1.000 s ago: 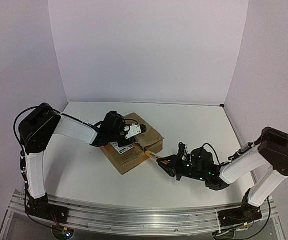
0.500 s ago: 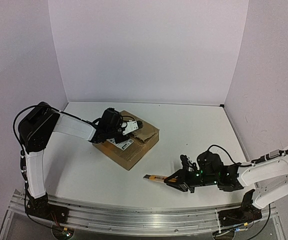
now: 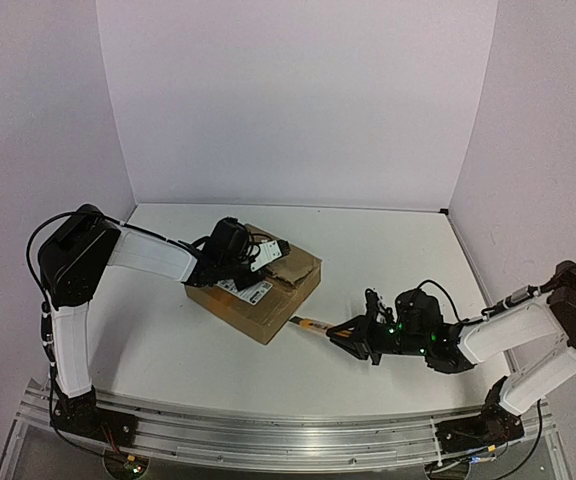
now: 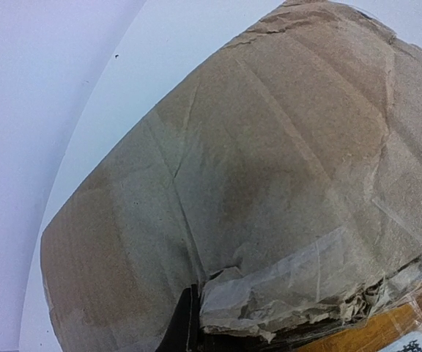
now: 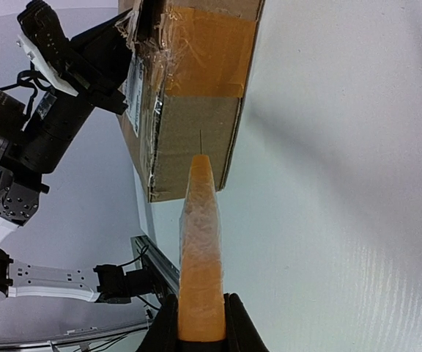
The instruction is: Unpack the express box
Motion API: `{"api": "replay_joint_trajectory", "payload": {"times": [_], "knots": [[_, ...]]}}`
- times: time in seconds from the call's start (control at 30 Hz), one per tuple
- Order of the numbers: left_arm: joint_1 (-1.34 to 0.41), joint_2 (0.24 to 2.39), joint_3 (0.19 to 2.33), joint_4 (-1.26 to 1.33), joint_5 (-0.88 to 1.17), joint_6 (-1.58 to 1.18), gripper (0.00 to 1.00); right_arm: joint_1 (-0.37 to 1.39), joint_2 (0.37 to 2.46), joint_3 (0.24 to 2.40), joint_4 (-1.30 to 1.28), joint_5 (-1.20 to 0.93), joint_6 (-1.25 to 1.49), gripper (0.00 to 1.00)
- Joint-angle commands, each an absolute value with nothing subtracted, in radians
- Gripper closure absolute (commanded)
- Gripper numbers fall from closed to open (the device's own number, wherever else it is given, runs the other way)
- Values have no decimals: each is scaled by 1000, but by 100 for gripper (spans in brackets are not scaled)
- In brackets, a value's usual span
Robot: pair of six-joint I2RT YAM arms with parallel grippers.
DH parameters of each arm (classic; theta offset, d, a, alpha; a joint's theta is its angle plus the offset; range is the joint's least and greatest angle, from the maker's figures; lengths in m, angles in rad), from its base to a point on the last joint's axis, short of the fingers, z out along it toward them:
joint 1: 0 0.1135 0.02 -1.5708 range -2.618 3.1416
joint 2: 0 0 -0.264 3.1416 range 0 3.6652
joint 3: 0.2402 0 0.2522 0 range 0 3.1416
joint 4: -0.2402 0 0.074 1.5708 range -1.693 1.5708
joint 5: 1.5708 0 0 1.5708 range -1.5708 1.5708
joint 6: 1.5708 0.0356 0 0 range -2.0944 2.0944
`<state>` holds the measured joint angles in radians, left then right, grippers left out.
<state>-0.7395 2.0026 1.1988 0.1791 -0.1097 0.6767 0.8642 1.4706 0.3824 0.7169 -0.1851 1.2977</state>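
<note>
The express box (image 3: 258, 300), brown cardboard with a white barcode label (image 3: 251, 290), sits left of the table's centre. My left gripper (image 3: 258, 256) rests on its top at the torn, taped flap edge. In the left wrist view the box (image 4: 269, 169) fills the frame, and one dark finger (image 4: 182, 326) shows beside the torn flap. The other finger is hidden. My right gripper (image 3: 353, 335) is shut on an orange utility knife (image 3: 313, 324). Its tip sits just at the box's near right corner. In the right wrist view the knife (image 5: 200, 257) points at the box's side (image 5: 196, 132).
White walls enclose the table at the back and both sides. The metal rail (image 3: 268, 435) with the arm bases runs along the near edge. My left arm (image 5: 57, 110) shows behind the box in the right wrist view. Orange-brown tape (image 5: 211, 51) crosses the box's side.
My right gripper pulled the knife back toward the near edge, then brought it forward to the box's near corner. The box turned and shifted slightly left under my left gripper.
</note>
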Motion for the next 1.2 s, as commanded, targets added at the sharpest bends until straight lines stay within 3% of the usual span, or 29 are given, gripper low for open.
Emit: {"api": "replay_joint_trajectory", "payload": {"times": [0.0,0.53,0.8,1.17], "knots": [[-747,1991,1220,81,-109,599,100,864,1499,416,887,-212,1330,100],[-748,1986,1211,66,-86,598,100,863,1535,416,944,-175,1346,100],[-749,1976,1215,-79,133,565,100,863,1526,408,1002,89,1306,100],[-749,1958,1164,-115,214,652,100,823,1446,346,1006,308,1244,100]]}}
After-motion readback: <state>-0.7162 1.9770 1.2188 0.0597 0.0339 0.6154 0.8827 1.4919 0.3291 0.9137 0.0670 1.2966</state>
